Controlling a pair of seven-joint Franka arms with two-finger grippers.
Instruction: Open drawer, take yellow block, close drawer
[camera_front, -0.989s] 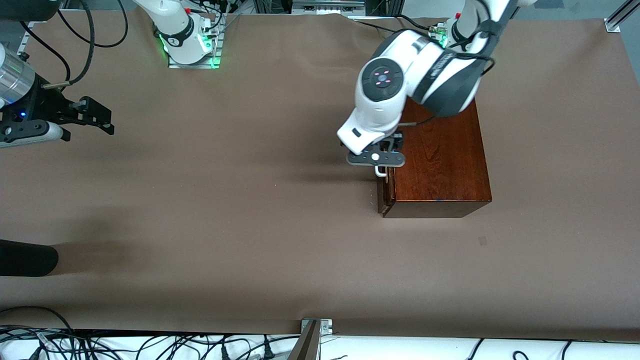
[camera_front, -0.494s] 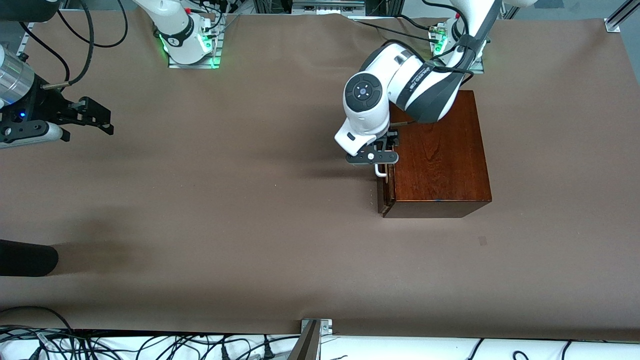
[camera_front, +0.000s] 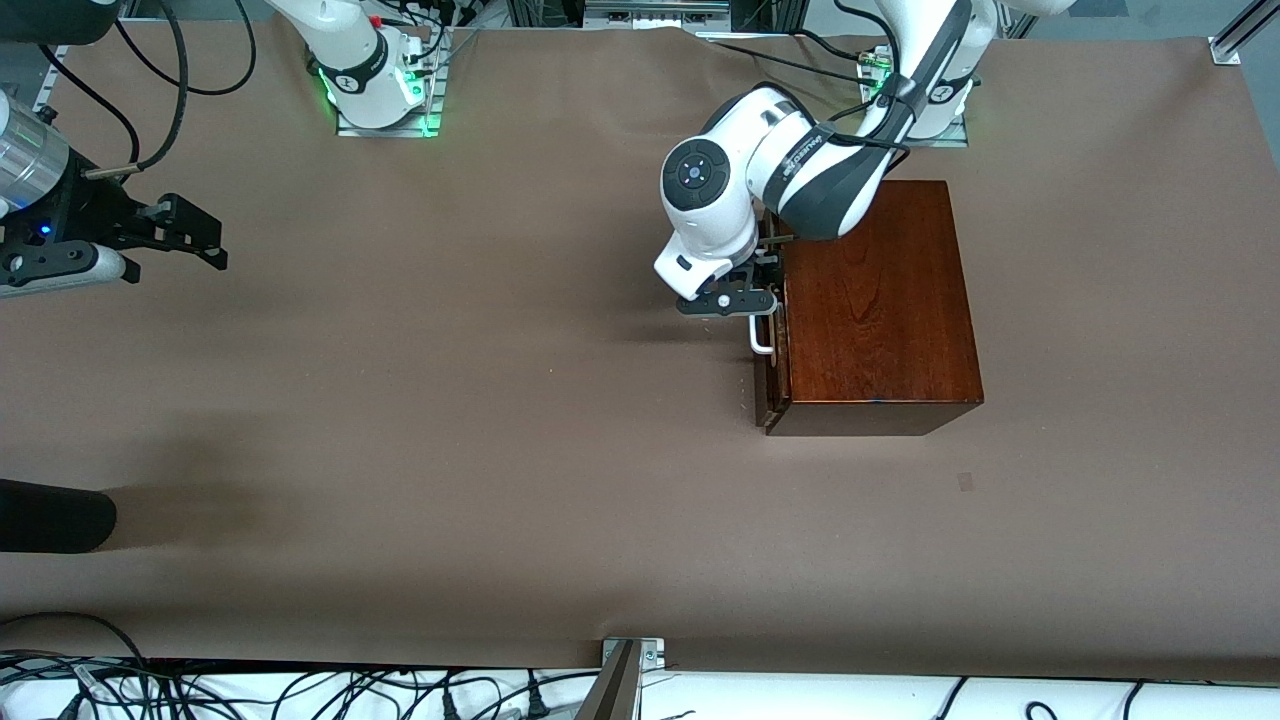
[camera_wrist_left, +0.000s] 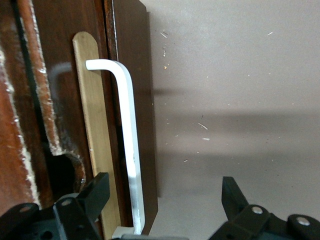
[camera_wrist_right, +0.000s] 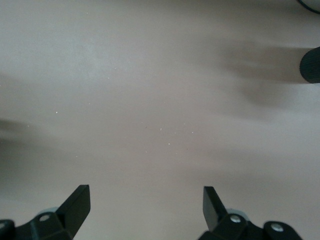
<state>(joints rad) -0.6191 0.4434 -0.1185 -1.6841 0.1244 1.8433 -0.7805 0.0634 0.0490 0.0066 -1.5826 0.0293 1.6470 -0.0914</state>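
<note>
- The left gripper hangs low at the drawer front of the dark wooden box. It sits at roughly nine o'clock from the box's middle as the front camera sees it.
- Its fingers are spread wide. In the left wrist view they straddle the white handle, one finger on the wood side and one out over the paper. Neither finger touches the bar.
- The drawer is shut or nearly so. Its dark reddish front lies against the box, with only a thin seam showing.
- The handle runs along the drawer front, and a pale wooden strip lies flat on the front under the bar.
- The box stands toward the left arm's end of the table, close to that arm's base, on brown paper. The paper's edge at six o'clock runs along the camera's rim.
- The right gripper waits out at nine o'clock in the front view, over bare paper, well apart from the box.
- Its fingers are parted too, with nothing between them but the paper below.
- I can't see the yellow block from anywhere I look.
- A dark rounded object pokes in at about eight o'clock at the table's edge.
</note>
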